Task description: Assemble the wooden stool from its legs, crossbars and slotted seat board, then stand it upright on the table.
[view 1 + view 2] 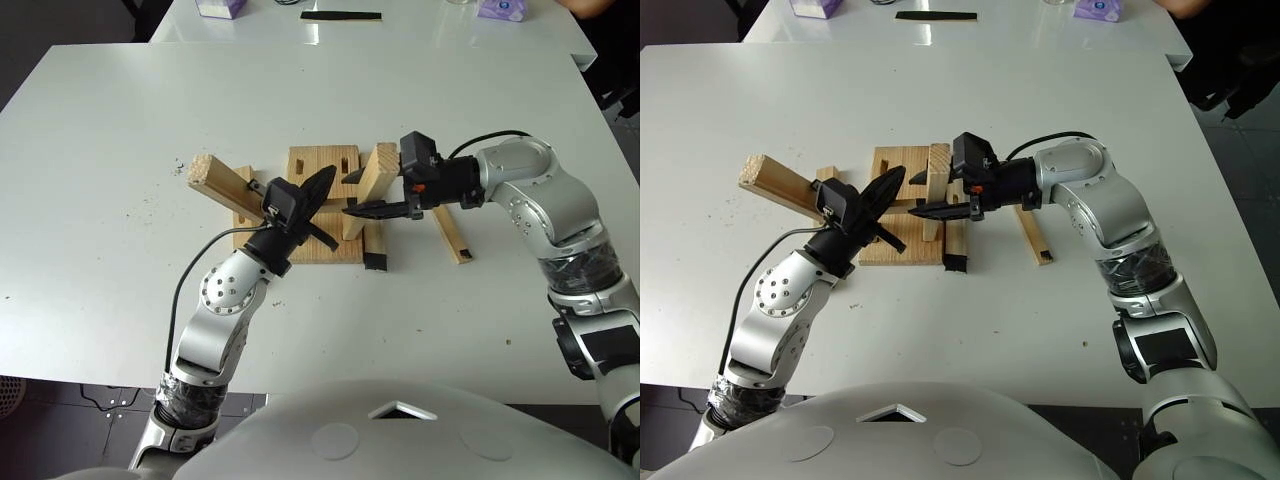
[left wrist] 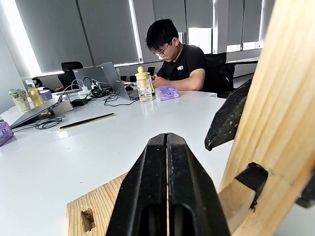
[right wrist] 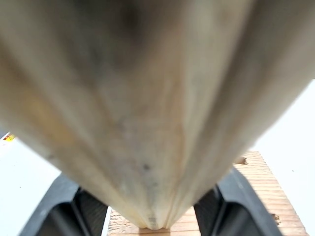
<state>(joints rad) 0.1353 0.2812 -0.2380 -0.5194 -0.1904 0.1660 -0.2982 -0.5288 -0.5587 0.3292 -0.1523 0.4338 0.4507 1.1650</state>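
Crossbar fitting; stool not yet assembled.
Right gripper (image 1: 352, 195) clamped on upright leg (image 1: 380, 165) over slotted seat board (image 1: 300, 252) lying flat mid-table; left gripper (image 1: 322, 182) pinched shut, empty, alongside; best to fit crossbar between the two legs, brace board.

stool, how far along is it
Early. The seat board lies flat, one tilted leg at its left edge; whether it is slotted in is unclear. In hand: the right gripper is shut on a second leg over the board. Remaining: the loose pieces on the table, and standing the stool up.
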